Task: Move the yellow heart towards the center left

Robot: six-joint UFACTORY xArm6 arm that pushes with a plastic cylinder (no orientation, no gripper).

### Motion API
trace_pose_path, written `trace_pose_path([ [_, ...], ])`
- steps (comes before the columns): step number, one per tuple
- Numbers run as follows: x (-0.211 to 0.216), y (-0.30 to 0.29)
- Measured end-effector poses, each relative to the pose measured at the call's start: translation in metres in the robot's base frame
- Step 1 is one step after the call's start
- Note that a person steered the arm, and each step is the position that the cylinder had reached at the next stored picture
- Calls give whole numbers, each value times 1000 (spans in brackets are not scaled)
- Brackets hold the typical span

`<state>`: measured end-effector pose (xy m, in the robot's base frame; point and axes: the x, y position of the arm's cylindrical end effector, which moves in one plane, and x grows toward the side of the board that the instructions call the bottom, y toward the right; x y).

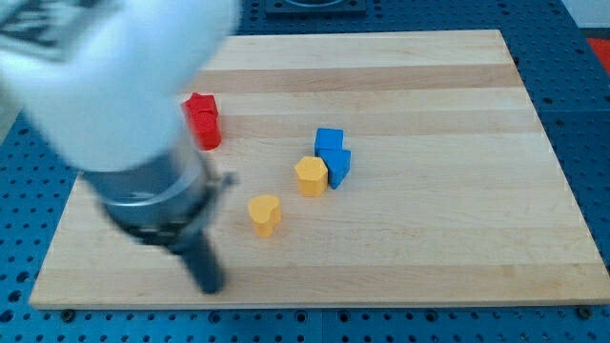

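Observation:
The yellow heart (264, 214) lies on the wooden board (429, 219), a little left of the middle and toward the view's bottom. My tip (210, 289) is down near the board's bottom edge, below and to the left of the heart, apart from it. The blurred white and dark body of the arm (114, 86) fills the view's upper left and hides that part of the board. A second yellow block (311, 176), roughly hexagonal, sits up and to the right of the heart.
Blue blocks (332, 155) touch the yellow hexagonal block on its right side. Red blocks (203, 119) sit close together at the upper left, next to the arm. A blue perforated table (581, 114) surrounds the board.

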<state>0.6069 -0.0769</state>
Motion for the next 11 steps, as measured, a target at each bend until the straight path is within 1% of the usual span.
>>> trace_pose_path([
  [1, -7, 77],
  [2, -30, 97],
  [3, -39, 71],
  [4, -53, 19],
  [5, -80, -18],
  [6, -81, -28],
  [7, -81, 4],
  [8, -96, 16],
  [9, -116, -11],
  [11, -157, -85],
])
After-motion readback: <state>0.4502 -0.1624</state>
